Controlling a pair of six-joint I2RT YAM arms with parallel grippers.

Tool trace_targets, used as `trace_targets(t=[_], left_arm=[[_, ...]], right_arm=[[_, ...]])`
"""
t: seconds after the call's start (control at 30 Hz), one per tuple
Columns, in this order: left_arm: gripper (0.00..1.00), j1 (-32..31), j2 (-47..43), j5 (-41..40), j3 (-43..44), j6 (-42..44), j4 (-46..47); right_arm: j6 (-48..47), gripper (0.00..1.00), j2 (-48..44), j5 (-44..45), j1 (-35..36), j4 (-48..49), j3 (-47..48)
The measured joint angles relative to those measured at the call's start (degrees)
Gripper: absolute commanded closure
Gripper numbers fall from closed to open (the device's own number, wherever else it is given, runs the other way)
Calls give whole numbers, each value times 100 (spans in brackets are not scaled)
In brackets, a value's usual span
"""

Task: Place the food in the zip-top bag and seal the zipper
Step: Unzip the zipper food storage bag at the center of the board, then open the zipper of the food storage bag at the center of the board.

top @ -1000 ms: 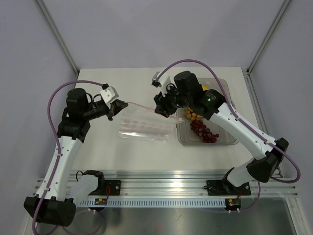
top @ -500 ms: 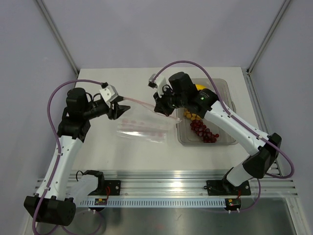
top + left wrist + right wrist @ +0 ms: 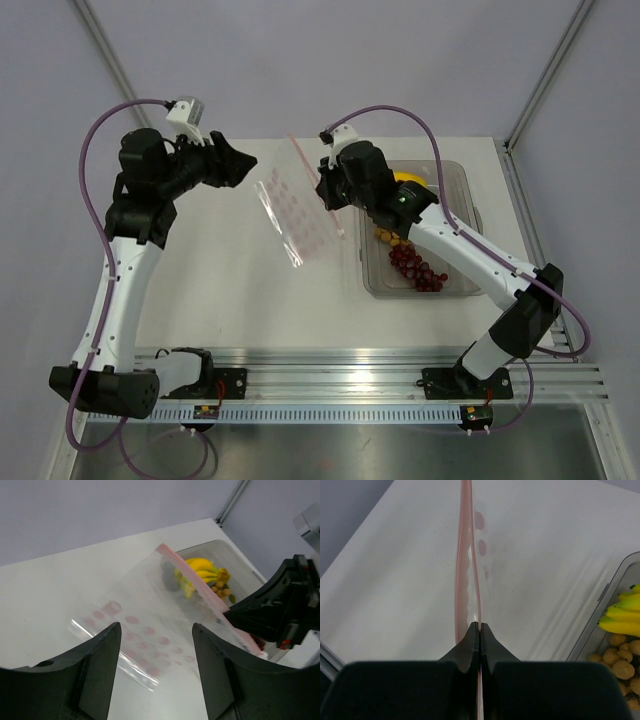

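Logged white worktop (image 3: 220,300) as base of the set-up. Found clear tray (image 3: 455,178) on its right side, holding every item due for bagging; nothing loaded yet.

Saw dotted bag (image 3: 300,205) raised off worktop, hanging tilted just left of tray, empty.

Recorded left end effector (image 3: 155,645) with fingers spread, gripping nothing, facing the bag's flat side from the left and apart from it. Judged it posed to take a hold near the mouth.

Recorded right end effector (image 3: 479,630) pressed together, pinching the zipper (image 3: 465,555) edge-on. Judged this hold chosen to carry the mouth edge high and taut, with the body dangling free.

Noted bananas (image 3: 408,180) at tray's far end, partly behind right arm (image 3: 470,250); grapes (image 3: 418,270) at near end; small tan fruits (image 3: 392,236) between the two.

Could not tell from any view whether zipper open or sealed. Judged next need: a second grip on the strip, then parting of the lips before loading.
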Motion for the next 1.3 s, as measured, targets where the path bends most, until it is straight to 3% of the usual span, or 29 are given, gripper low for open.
trace_targets(t=[0.13,0.17,0.33,0.5,0.73,1.13,1.3], left_arm=[[39,-136,-131,205,-577,-1534,492],[33,-267,-166,221,-846,-1862,608],[30,-1003,-66,149,-1543,-2894,809],[35,-1169,-59,-20,-1705,-3519,1285],[41,-1211,162,-463,-1639,-3700,1360],[42,-1484,579,-916,-960,-3475,763],[49,-1631,713,-1167,-632,-3289,431]], right_arm=[[258,100,31,136,2,256,52],[321,100,31,144,2,374,13],[557,100,13,146,26,688,-308],[623,100,13,144,109,726,-385],[640,100,13,142,184,758,-385],[640,100,13,144,286,754,-385],[640,100,13,149,328,754,-385]])
